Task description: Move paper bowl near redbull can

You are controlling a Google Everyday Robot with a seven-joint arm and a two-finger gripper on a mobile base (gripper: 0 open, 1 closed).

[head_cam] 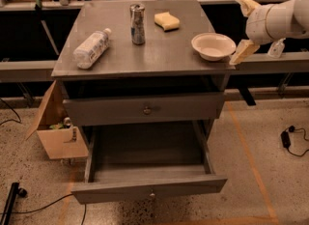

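Gripper: at the right edge of the desk [164, 50], the gripper [245, 27] hangs just right of the bowl with its two cream fingers spread wide apart and nothing between them. The lower finger [244, 51] is just beside the bowl's right rim; whether it touches cannot be told.
Paper bowl: the paper bowl [213, 46] sits upright near the right edge of the desk top, toward the near side.
Redbull can: the redbull can [137, 24] stands upright at the middle of the desk top, toward the far side, well apart from the bowl.
Sponge: a yellow sponge [167, 21] lies just right of the can, a little farther back.
Bottle: a clear plastic bottle [91, 49] lies on its side on the left part of the desk.
Drawers: the upper drawer [145, 109] is partly open; the lower drawer [149, 188] is pulled out.
Floor: a cardboard box [58, 137] stands left of the desk.
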